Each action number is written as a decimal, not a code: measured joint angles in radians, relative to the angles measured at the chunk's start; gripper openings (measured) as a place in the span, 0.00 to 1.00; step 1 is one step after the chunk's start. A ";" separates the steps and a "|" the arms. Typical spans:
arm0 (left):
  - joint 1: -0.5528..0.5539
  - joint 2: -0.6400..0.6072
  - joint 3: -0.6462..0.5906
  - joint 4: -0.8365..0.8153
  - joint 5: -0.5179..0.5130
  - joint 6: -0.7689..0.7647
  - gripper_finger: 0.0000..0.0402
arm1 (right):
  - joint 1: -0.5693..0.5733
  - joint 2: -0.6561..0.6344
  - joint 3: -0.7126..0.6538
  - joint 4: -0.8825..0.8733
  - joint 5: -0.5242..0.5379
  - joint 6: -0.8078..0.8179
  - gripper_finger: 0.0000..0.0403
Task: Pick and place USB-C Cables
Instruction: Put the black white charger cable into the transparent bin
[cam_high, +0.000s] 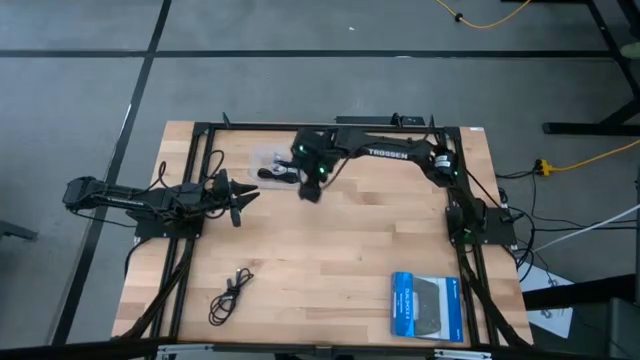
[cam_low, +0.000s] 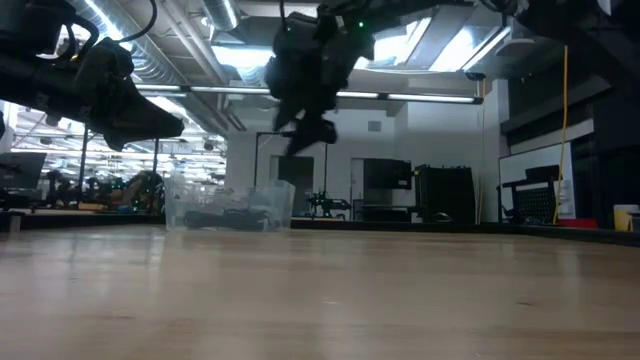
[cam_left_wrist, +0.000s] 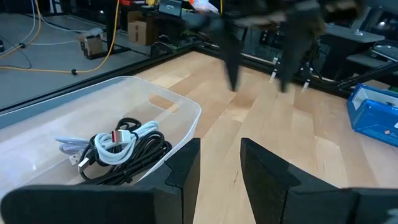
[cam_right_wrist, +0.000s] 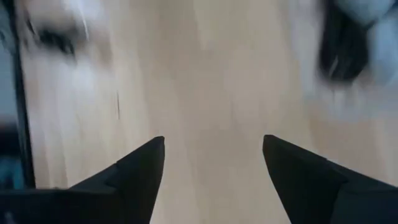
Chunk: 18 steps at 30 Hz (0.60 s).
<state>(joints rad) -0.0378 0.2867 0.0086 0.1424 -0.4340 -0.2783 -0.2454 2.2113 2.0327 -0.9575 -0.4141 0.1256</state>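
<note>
A clear plastic bin (cam_high: 268, 163) stands at the table's far middle and holds coiled USB-C cables, some white and some black (cam_left_wrist: 118, 149). One more black cable (cam_high: 230, 294) lies loosely coiled on the wood near the front left. My right gripper (cam_high: 312, 188) hangs open and empty above the table just right of the bin; its wrist view (cam_right_wrist: 214, 162) shows only bare wood between the fingers. My left gripper (cam_high: 240, 197) is open and empty, to the left of and nearer than the bin; its fingers (cam_left_wrist: 186, 168) point past the bin's near corner.
A blue box (cam_high: 427, 305) lies near the table's front right. A black frame (cam_high: 330, 125) runs along the table's far edge and sides. In the low view the bin (cam_low: 230, 205) stands on the wood with both grippers high above it.
</note>
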 joint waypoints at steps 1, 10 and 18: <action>0.000 0.000 0.000 0.000 0.000 0.000 0.27 | 0.014 -0.003 0.000 -0.058 0.011 -0.024 0.68; 0.000 0.000 0.000 0.000 -0.013 0.000 0.27 | 0.162 -0.041 0.000 -0.594 0.383 0.054 0.62; 0.001 0.001 0.022 -0.009 -0.030 -0.293 0.26 | 0.291 -0.057 -0.008 -0.613 0.526 0.036 0.61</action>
<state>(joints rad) -0.0373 0.2878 0.0307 0.1329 -0.4641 -0.5711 0.0452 2.1547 2.0247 -1.5703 0.1123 0.1616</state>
